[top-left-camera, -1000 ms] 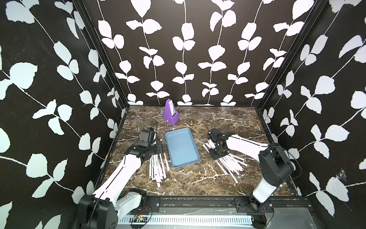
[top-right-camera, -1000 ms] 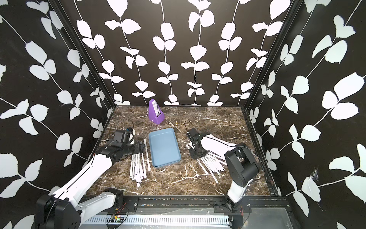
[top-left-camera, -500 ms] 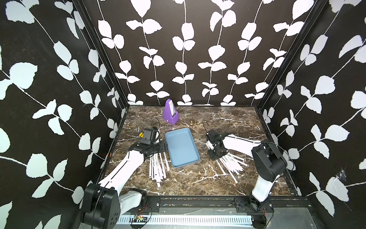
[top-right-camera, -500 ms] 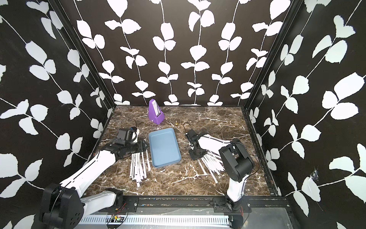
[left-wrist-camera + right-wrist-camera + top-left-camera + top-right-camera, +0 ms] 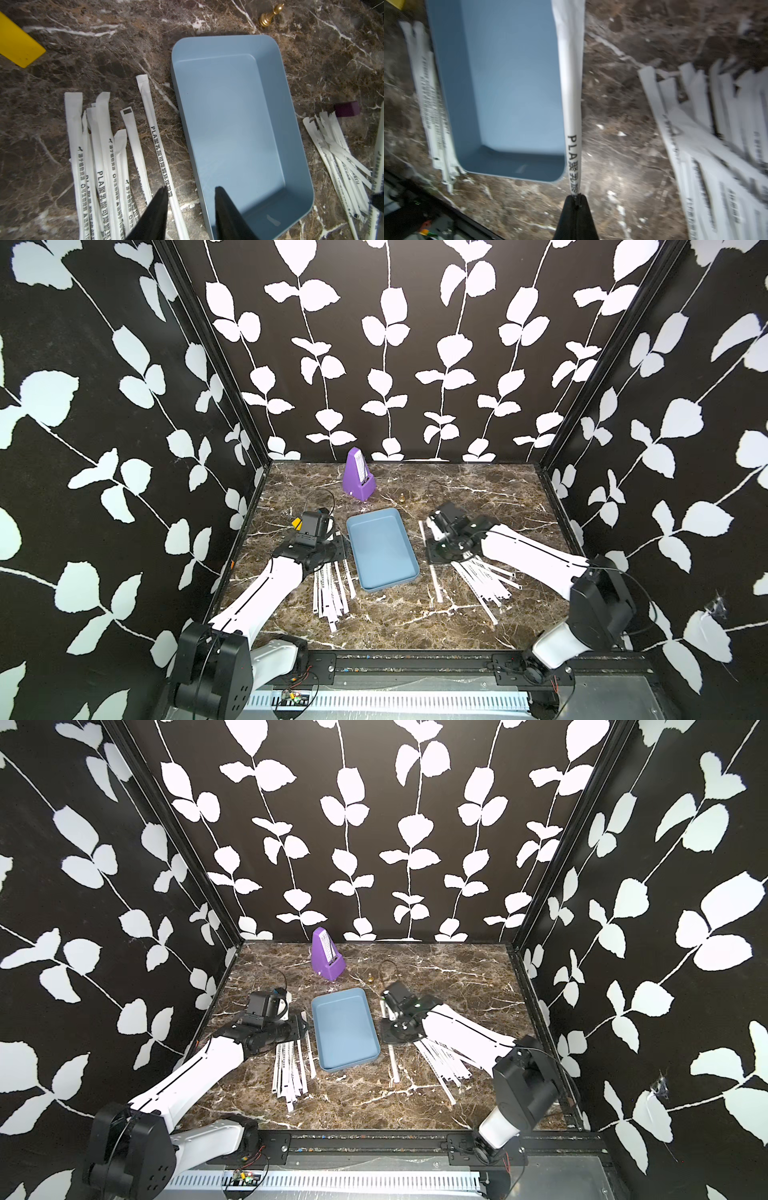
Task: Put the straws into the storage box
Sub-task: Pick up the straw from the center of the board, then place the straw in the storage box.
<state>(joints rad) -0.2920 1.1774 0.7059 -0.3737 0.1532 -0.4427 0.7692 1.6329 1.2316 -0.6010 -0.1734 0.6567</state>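
Note:
The storage box (image 5: 382, 549) (image 5: 345, 1029), a shallow light blue tray, lies mid-table with nothing in it (image 5: 234, 124). White wrapped straws lie in a pile on its left (image 5: 330, 593) (image 5: 99, 166) and in a fanned pile on its right (image 5: 482, 580) (image 5: 706, 145). My right gripper (image 5: 576, 196) (image 5: 432, 556) is shut on one straw (image 5: 571, 93) (image 5: 435, 585) that runs along the tray's right side. My left gripper (image 5: 190, 189) (image 5: 337, 546) hangs open at the tray's left rim. One finger is over the nearest straw (image 5: 158, 145), the other over the tray.
A purple metronome (image 5: 358, 475) stands at the back. A small gold pawn (image 5: 402, 499) (image 5: 270, 16) sits behind the tray. A yellow piece (image 5: 18, 41) lies at the left and a dark purple block (image 5: 347, 109) near the right pile. Patterned walls close three sides.
The right jaws have closed on a straw beside the tray. The left jaws have narrowed. The left arm has shifted only slightly; the right has risen and moved sideways.

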